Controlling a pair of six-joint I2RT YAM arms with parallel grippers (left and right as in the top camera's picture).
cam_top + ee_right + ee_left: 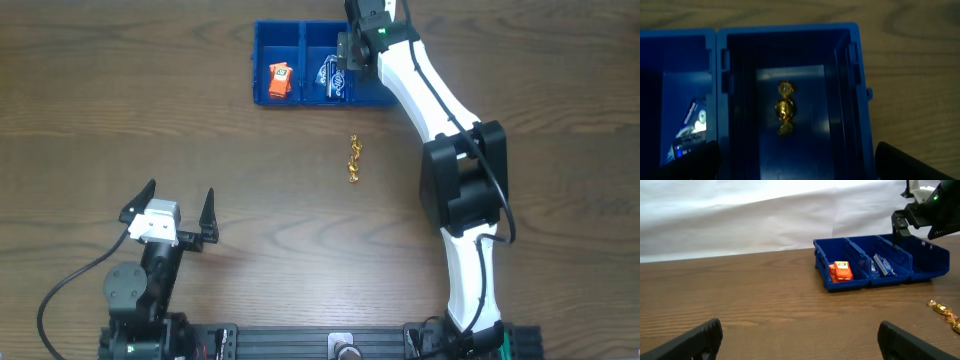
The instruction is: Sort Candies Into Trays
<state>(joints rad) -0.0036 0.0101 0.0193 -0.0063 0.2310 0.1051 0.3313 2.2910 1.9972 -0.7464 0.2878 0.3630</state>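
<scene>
A blue three-compartment tray (256, 62) stands at the table's far side. Its left compartment holds two orange candies (280, 81), the middle one blue-wrapped candies (333, 80). My right gripper (355, 45) hangs above the right compartment, open and holding nothing. Directly below it, a gold-wrapped candy (785, 110) lies on that compartment's floor, between the open fingers of the right gripper (797, 165). A few more gold candies (355, 160) lie in a cluster on the table in front of the tray. My left gripper (170, 205) is open near the front left, far from everything.
The tray (845, 282) has low walls and dividers between compartments. The right arm (440, 110) stretches over the table's right half and covers the tray's right end from above. A white backdrop (740, 220) rises behind the table.
</scene>
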